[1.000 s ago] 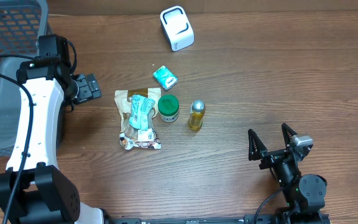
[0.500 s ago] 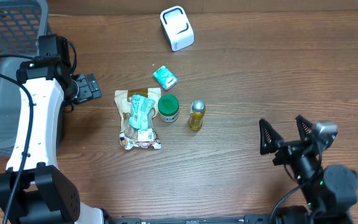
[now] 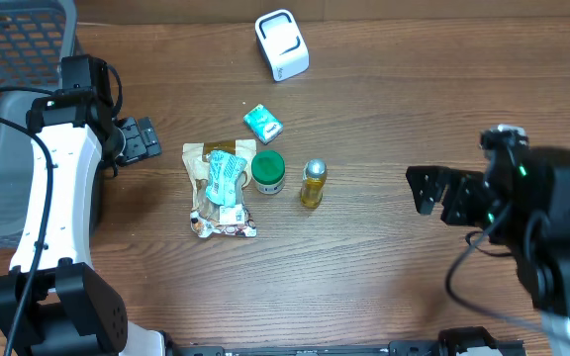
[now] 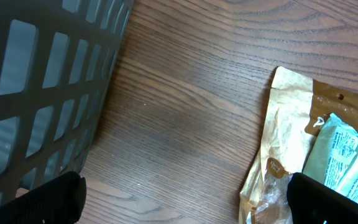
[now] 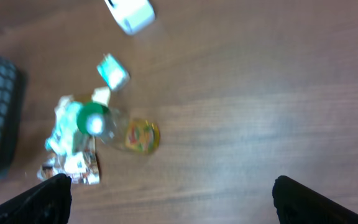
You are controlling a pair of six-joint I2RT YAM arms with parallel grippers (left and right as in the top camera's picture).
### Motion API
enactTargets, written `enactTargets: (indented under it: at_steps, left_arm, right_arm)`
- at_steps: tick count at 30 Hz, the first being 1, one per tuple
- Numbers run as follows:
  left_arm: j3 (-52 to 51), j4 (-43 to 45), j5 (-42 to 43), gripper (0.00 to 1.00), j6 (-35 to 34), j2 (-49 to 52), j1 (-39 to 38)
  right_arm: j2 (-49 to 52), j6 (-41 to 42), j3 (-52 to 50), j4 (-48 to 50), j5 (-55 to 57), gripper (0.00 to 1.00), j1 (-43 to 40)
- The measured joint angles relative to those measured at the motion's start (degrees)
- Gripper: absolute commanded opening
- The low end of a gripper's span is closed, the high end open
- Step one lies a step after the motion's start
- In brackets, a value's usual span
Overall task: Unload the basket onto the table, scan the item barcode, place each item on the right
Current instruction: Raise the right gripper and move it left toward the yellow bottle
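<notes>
A white barcode scanner (image 3: 283,44) stands at the table's far middle and shows blurred in the right wrist view (image 5: 129,11). Below it lie a small teal box (image 3: 262,123), a green-lidded jar (image 3: 268,171), a yellow bottle (image 3: 312,184) and a tan snack bag (image 3: 223,193) with a teal packet (image 3: 226,174) on top. My left gripper (image 3: 152,138) hangs open just left of the bag (image 4: 300,143), holding nothing. My right gripper (image 3: 435,193) is open and raised to the right of the bottle (image 5: 142,135), also holding nothing.
A grey slatted basket (image 3: 8,99) fills the far left, close beside my left gripper (image 4: 182,202), with its wall (image 4: 42,81) filling the left wrist view's left side. Bare wood lies between the items and my right gripper (image 5: 173,199).
My right arm has risen from the front right edge and swung up, its gripper now higher and facing the items. The left arm and the items have not moved.
</notes>
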Motion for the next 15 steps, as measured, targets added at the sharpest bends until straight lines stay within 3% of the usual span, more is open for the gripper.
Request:
enactTargets:
  at_steps: [10,11,13,15]
  left_arm:
    - [0.00,0.00,-0.02,1.00,0.00,0.00,0.00]
    - [0.00,-0.02,-0.02,1.00,0.00,0.00,0.00]
    - [0.00,0.00,0.00,1.00,-0.02,0.00,0.00]
    - [0.00,0.00,-0.02,1.00,-0.02,0.00,0.00]
  right_arm:
    - [13.42,0.17,0.13,2.38,-12.85,1.00,0.00]
    - [14.62,0.15,0.13,2.40,-14.60,0.94,0.00]
    - [16.74,-0.22,0.13,2.73,-17.66,0.72,0.00]
    - [18.69,0.07,0.13,2.86,-19.78,0.65,0.00]
